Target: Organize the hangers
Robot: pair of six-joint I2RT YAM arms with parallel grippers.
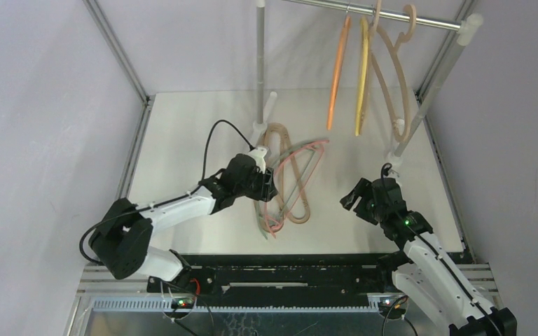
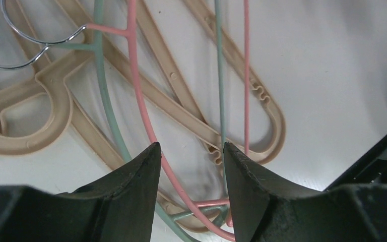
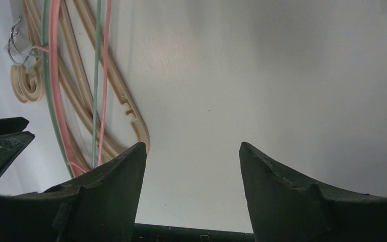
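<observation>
"Hangers [image 1: 287,183] first: where are they?"
"Pink [image 2: 140,101], green [image 2: 105,91] and beige [image 2: 174,76] lie tangled on the counter [image 1: 182,140]. Orange [image 1: 338,70], yellow [image 1: 361,77] and another beige hang on the rail [image 1: 434,22]."
"How will they handle?"
"The thin ones look light, springy and likely to snag. Take the pink by its bar."
"Claws?"
"Left claw [image 2: 190,154] hovers above that bar, jaws apart, not pinching. Right claw [image 3: 191,151] gapes wide over the counter, holding nothing."

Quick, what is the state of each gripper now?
Left gripper: open, hovering above the pink hanger, not clamped on it.
Right gripper: open, holding nothing.
</observation>
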